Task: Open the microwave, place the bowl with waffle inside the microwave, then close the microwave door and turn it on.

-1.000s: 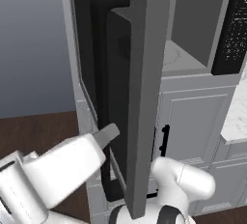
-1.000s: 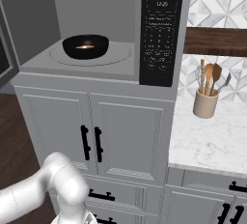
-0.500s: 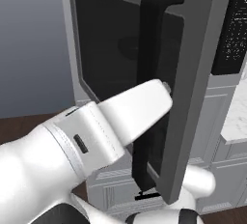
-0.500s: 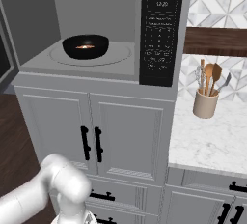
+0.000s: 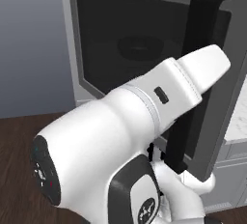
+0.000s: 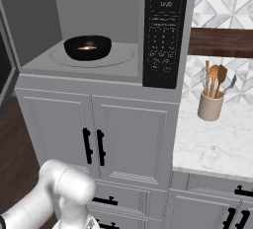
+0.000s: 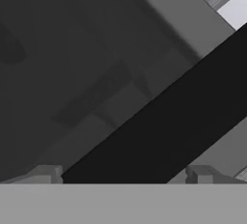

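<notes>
microwave door [image 5: 144, 39]: a matt grey frame was seen around smooth, dark, faintly reflective glass.
door handle [image 5: 198, 78]: a matt black bar, plastic-looking, was noted.
microwave [image 6: 99, 20]: smooth matt grey inner walls and a glossy black button panel were seen.
bowl with waffle [image 6: 88, 47]: a glossy black finish was shown.
cabinets [image 6: 133, 134]: matt painted panels were observed.
counter [image 6: 212, 144]: polished white marble-like stone was seen.
floor [image 5: 19, 170]: dark wood grain was visible.

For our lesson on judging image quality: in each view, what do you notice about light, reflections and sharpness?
Left base view: the dark glass of the grey-framed microwave door faintly shows an oval shape. Right base view: even, sharp lighting on the small black bowl with waffle. Hand view: the black bar handle looks crisp-edged, close up.
</notes>
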